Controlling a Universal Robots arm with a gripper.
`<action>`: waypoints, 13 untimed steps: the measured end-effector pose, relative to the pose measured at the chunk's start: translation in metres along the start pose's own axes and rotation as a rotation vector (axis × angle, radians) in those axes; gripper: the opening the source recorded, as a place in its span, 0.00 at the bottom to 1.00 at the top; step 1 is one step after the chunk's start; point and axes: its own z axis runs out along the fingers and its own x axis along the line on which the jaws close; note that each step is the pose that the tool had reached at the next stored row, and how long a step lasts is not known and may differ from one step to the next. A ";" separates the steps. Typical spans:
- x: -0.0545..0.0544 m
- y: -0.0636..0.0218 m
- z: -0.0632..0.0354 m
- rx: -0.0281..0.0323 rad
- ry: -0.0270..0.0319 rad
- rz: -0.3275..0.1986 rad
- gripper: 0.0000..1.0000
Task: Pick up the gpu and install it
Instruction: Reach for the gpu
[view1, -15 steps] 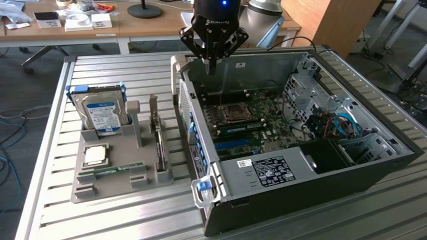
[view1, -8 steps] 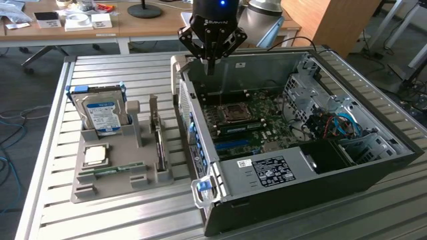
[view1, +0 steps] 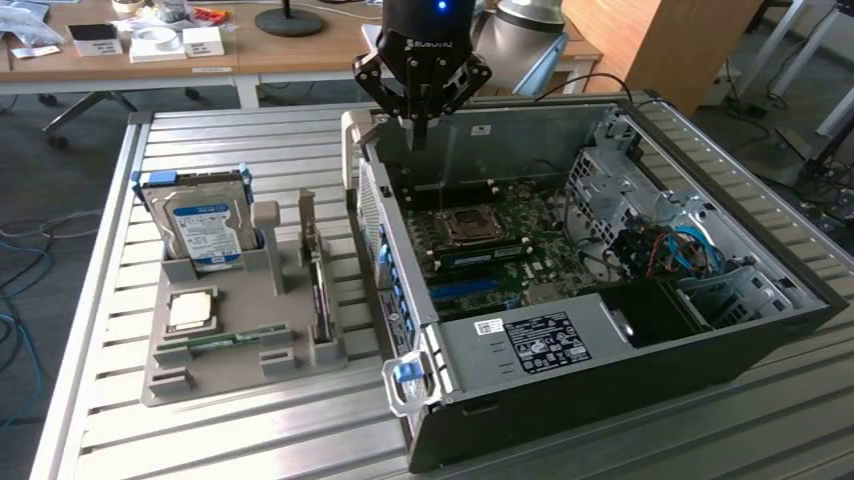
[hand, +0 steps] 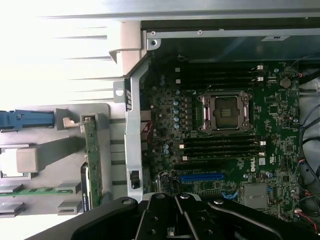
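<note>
Closed hand over motherboard — gpu in tray.

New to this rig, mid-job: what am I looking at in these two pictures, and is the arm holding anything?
It is one robot arm ending in a gripper, a mechanical claw. The exterior view comes from a camera off the arm; the wrist view looks from the arm itself, past the gripper, onto the motherboard. On the slatted metal table lie an open computer case and, to the exterior view's left, a grey tray. The tray holds the gpu standing on edge, a blue-labelled hard drive and a memory stick. The gripper is shut, holds nothing, and hangs above the case.
</note>
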 end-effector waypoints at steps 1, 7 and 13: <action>0.000 0.0000 0.0000 0.0000 0.0001 0.000 0.11; 0.001 -0.0001 -0.0001 0.0000 0.0000 0.000 0.11; 0.002 -0.0002 -0.0001 0.0000 0.0000 0.000 0.11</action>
